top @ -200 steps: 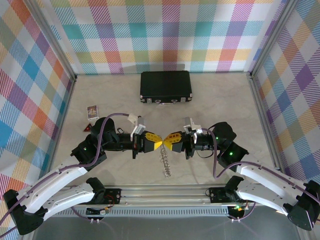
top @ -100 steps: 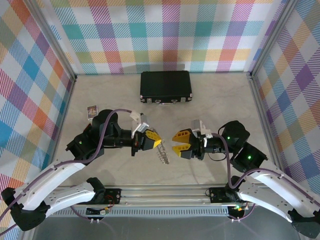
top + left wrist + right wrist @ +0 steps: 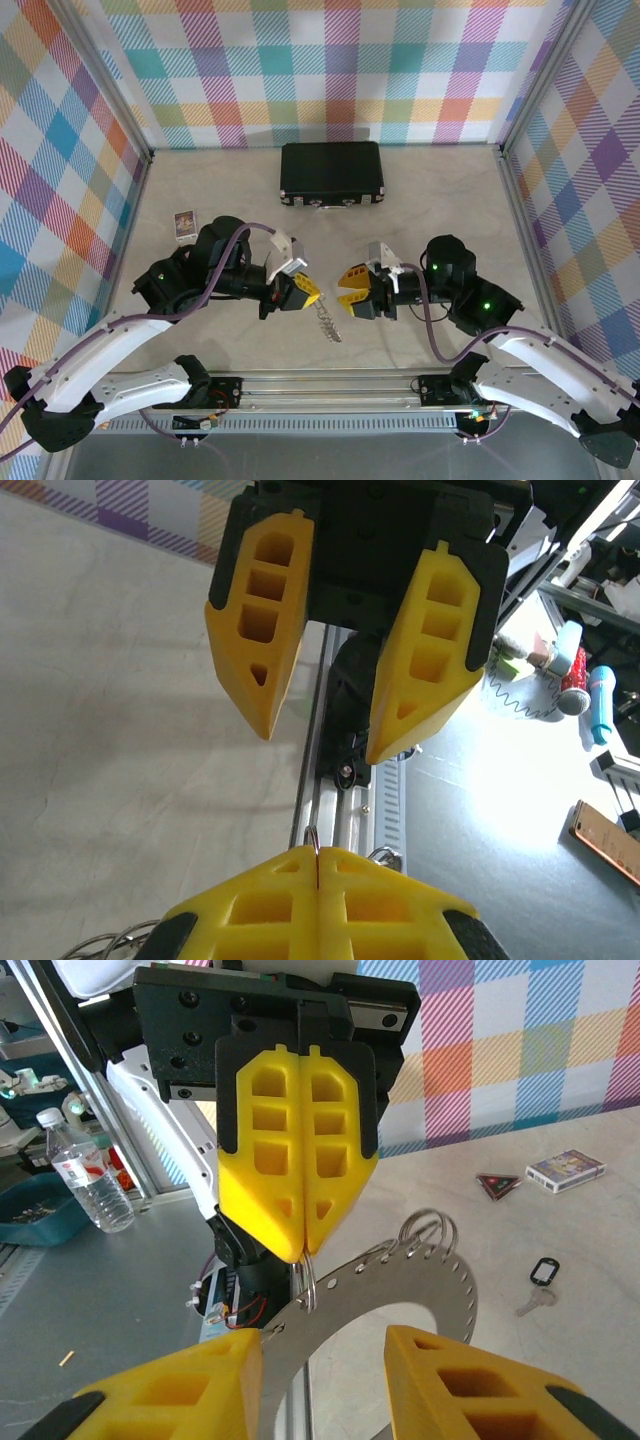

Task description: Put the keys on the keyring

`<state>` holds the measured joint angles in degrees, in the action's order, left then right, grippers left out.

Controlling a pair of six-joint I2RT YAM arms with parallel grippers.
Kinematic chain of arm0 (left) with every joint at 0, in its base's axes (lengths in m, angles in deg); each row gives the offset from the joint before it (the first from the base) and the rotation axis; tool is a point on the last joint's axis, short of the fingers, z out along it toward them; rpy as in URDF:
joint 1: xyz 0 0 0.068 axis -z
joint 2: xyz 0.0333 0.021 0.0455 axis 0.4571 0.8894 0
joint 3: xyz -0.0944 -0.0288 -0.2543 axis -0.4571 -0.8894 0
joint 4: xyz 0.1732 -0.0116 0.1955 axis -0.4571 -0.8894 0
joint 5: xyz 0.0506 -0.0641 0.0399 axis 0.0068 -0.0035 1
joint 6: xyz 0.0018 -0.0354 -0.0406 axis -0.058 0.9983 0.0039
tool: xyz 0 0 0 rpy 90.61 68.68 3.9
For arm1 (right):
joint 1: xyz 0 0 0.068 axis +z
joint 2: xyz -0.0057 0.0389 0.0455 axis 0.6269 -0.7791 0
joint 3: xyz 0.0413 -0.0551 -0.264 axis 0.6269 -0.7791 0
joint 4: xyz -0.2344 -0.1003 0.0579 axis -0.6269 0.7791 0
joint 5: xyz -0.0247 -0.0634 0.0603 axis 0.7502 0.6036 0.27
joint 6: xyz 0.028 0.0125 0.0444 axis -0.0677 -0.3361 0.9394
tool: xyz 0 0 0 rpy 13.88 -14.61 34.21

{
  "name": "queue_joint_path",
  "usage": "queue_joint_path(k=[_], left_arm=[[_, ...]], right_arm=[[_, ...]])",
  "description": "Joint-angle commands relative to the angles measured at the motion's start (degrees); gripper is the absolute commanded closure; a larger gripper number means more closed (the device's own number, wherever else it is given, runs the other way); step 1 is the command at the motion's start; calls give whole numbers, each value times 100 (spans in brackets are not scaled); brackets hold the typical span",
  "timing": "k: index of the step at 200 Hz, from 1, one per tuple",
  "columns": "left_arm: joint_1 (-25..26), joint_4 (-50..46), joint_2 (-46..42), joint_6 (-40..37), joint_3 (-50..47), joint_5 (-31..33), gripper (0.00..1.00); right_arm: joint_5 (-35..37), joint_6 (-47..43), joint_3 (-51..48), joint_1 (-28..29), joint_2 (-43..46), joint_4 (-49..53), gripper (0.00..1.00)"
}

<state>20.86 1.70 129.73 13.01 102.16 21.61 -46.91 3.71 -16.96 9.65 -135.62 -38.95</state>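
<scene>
Left end effector (image 3: 310, 292) is clamped tight on the keyring (image 3: 313, 838), a thin wire loop poking from its ribbed yellow plastic fingertips. The keyring (image 3: 327, 322), a flat silvery perforated strip with small wire loops, dangles beneath it above the pale tabletop (image 3: 430, 200). Right end effector (image 3: 347, 291) faces it, jaws partly apart and empty; no key is being threaded yet.

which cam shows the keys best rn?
Right wrist: a key lies on the table at right; the silvery arc hanging from the shut left gripper is the keyring. Top external shows only the small dangling keyring; left wrist, just a few loops at its bottom-left corner.
</scene>
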Motion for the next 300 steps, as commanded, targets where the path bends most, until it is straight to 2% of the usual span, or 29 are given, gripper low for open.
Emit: queue_joint_path(k=[1,52,99,145,206,253,300], left_arm=[[82,-83,52,-165,237,-45,100],[122,-120,143,-210,295,-45,100],[127,-172,208,-239,317,-11,100],[135,-184,249,-256,317,-15,100],[152,-130,317,-227,299,-27,100],[222,-36,321,-164,246,16,100],[238,87,336,-138,220,7,100]], right_arm=[[-240,81,86,34,-84,-288,64],[-513,70,103,57,-270,-374,71],[-846,-148,225,93,-478,-108,81],[-1085,-186,252,119,-597,-119,85],[-1214,-257,292,215,-801,-77,90],[-1281,-294,355,264,-887,-53,100],[-1244,-304,384,285,-874,3,100]])
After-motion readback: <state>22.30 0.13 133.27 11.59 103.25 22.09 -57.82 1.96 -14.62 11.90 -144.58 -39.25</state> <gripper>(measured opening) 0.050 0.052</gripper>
